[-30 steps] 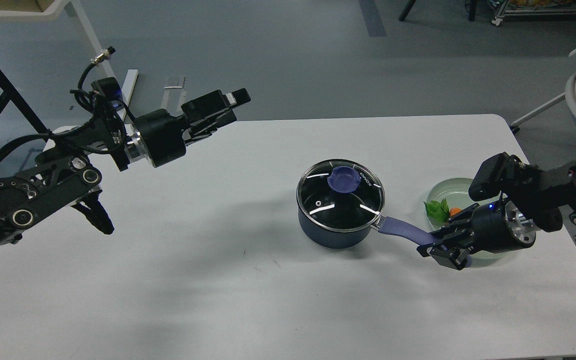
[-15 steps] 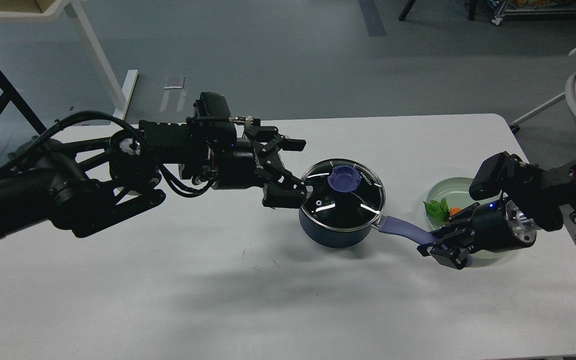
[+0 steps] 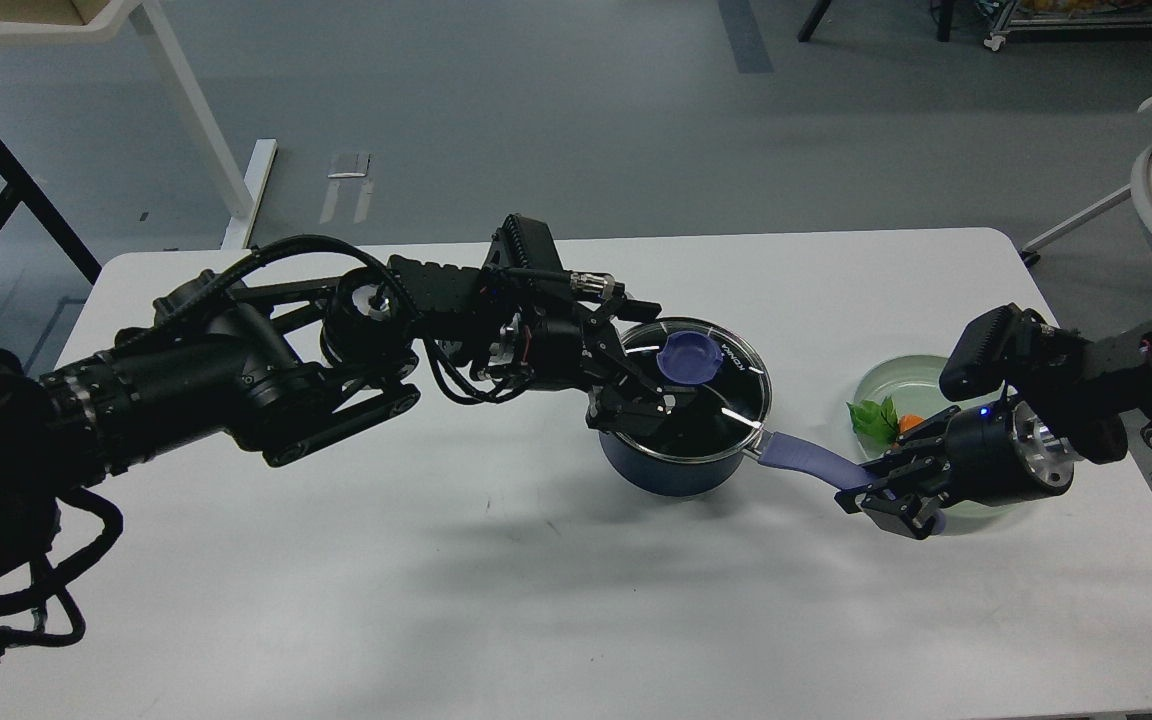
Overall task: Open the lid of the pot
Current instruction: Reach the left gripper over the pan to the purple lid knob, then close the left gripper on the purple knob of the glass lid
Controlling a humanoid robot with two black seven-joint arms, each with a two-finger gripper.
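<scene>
Pot: a dark blue saucepan (image 3: 671,465) stands upright on the white worktop (image 3: 436,560), right of the worktop's middle.
Lid: the glass lid (image 3: 711,395) sits closed on the saucepan; its blue knob (image 3: 689,357) lies toward the far side of the glass.
Contents: dark reflections on the glass hide the inside of the saucepan.
Axis: the blue handle (image 3: 811,462) runs from the saucepan's rim toward the right and slightly nearer the camera.
Bowl: a pale green bowl (image 3: 891,380) sits just right of the saucepan, holding a green leafy piece (image 3: 873,418) and something orange (image 3: 909,423); the arm covers much of it.
Left gripper: the left gripper (image 3: 658,385) is over the left part of the lid, fingers spread apart and holding nothing, one on each side of the knob's left edge; contact with the glass is unclear.
Right gripper: the right gripper (image 3: 881,497) is clamped on the handle's far end.
Hidden: the bowl's near rim lies behind the right arm.
</scene>
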